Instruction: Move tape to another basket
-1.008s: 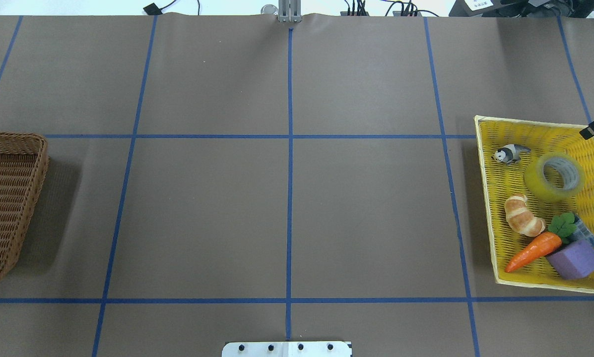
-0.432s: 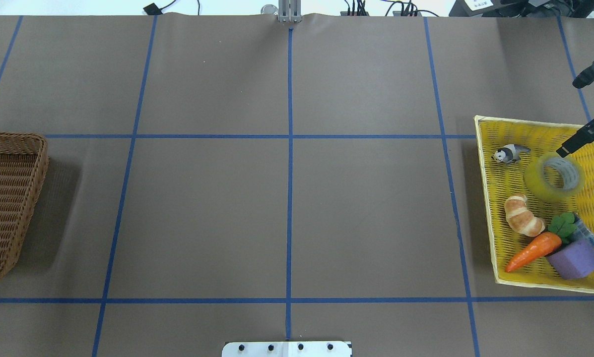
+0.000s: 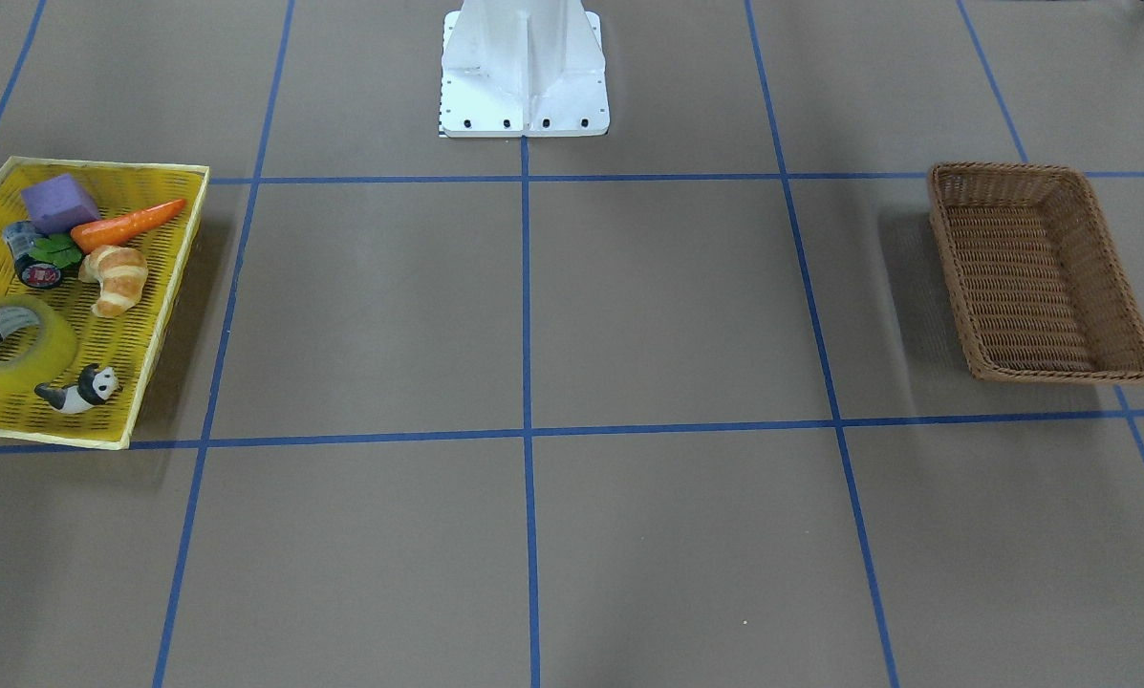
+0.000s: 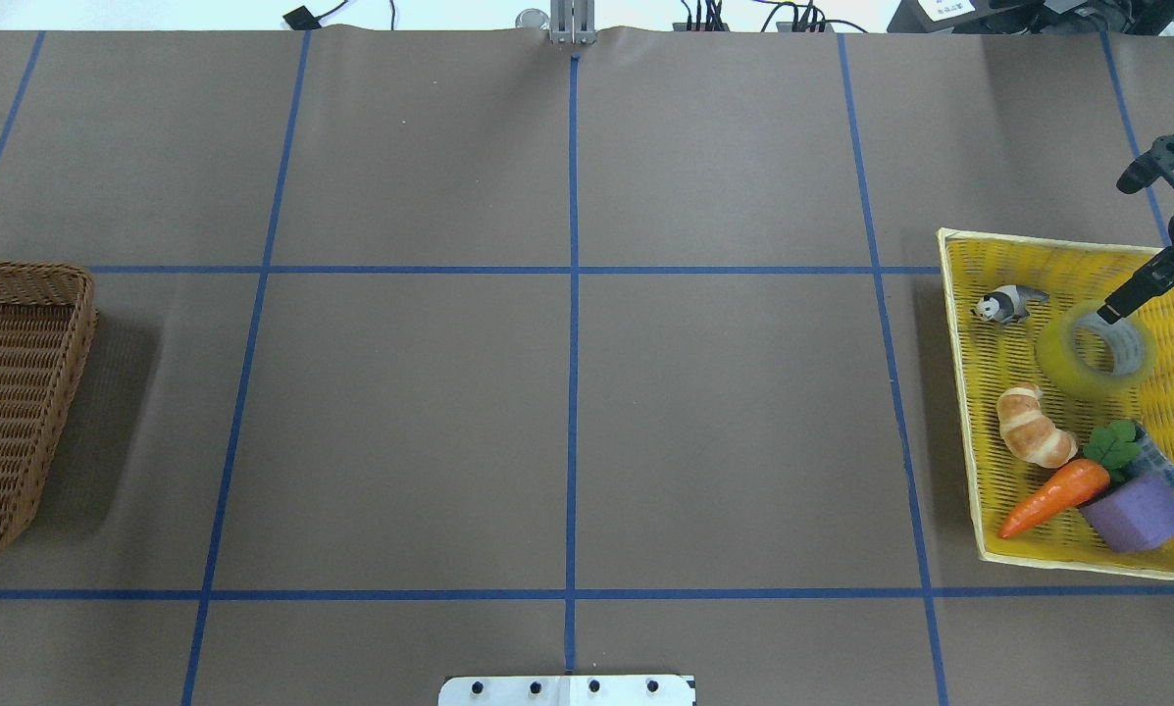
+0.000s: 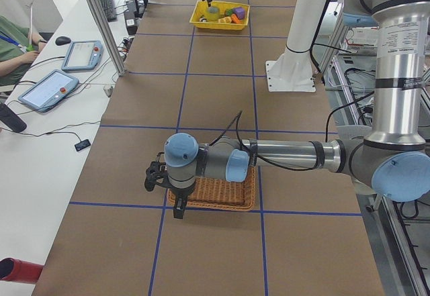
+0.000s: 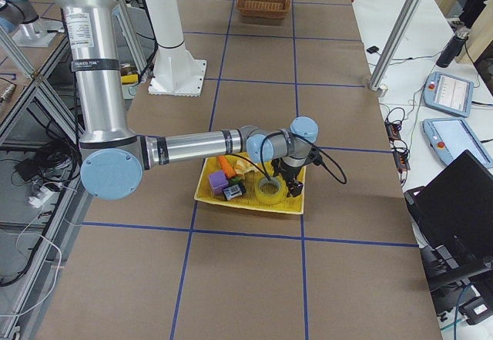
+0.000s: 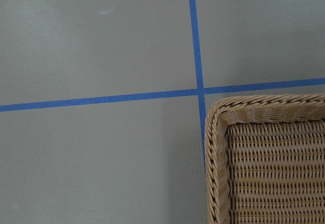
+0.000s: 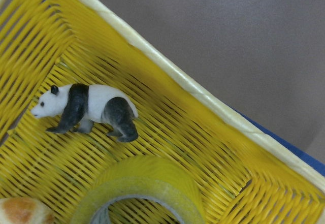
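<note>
One finger (image 4: pixel 1131 292) of your spread right gripper (image 4: pixel 1114 249) sits at the tape (image 4: pixel 1067 358) rim; an off-centre pinch may skid it.

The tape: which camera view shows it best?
The overhead exterior view: nearly the whole tape shows, lying flat. Right wrist crops it; front-facing has it at the edge; side views show it small.

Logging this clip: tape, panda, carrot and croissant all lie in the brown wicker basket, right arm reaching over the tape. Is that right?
No. The tape, panda, carrot and croissant lie in the yellow plastic basket, not the wicker basket; the overhead exterior view shows it. The right arm does reach over the tape.
</note>
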Motion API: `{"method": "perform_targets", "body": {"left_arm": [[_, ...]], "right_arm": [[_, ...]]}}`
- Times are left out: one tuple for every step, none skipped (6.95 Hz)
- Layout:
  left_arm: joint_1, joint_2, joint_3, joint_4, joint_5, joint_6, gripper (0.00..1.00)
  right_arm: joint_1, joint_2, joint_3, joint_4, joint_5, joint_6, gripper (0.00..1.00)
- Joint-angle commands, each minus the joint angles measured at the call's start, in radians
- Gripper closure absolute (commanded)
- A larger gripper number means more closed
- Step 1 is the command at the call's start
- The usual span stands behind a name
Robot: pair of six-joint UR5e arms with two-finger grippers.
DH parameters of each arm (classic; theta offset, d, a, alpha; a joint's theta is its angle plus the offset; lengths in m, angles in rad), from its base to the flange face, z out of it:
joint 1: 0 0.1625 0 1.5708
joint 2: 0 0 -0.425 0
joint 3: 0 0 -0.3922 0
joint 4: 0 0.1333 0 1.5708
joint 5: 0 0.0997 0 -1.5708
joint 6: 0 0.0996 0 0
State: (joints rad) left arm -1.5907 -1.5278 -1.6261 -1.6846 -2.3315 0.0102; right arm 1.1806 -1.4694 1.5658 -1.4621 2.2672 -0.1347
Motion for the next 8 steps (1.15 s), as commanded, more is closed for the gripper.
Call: {"method": "perform_targets", "body": {"left_arm": [[0.001, -0.003, 0.0, -0.003, 0.0, -0.002, 0.01], [0.001, -0.003, 0.002, -0.003, 0.0, 0.001, 0.01], [0.001, -0.003, 0.002, -0.001, 0.0, 0.001, 0.01], [0.001, -0.003, 0.002, -0.001, 0.0, 0.001, 0.01], [0.001, -0.002, 0.002, -0.001, 0.0, 0.001, 0.01], [0.001, -0.003, 0.006, -0.001, 0.0, 0.002, 0.01], [0.001, -0.003, 0.011, -0.001, 0.0, 0.004, 0.01], [0.001, -0.003, 0.011, -0.003, 0.0, 0.004, 0.01]], "right_arm": [[-0.007, 0.001, -0.035, 0.008, 0.0, -0.006, 0.0], [-0.01, 0.001, -0.038, 0.006, -0.001, -0.016, 0.0], [-0.013, 0.001, -0.047, 0.006, -0.005, -0.048, 0.02], [-0.024, 0.001, -0.062, 0.009, -0.006, -0.049, 0.03], [-0.042, 0.004, -0.07, 0.009, -0.006, -0.049, 0.03], [-0.048, 0.003, -0.085, 0.031, -0.006, -0.049, 0.03], [-0.049, 0.004, -0.101, 0.045, -0.006, -0.048, 0.1], [-0.049, 0.006, -0.101, 0.045, -0.006, -0.046, 0.55]]}}
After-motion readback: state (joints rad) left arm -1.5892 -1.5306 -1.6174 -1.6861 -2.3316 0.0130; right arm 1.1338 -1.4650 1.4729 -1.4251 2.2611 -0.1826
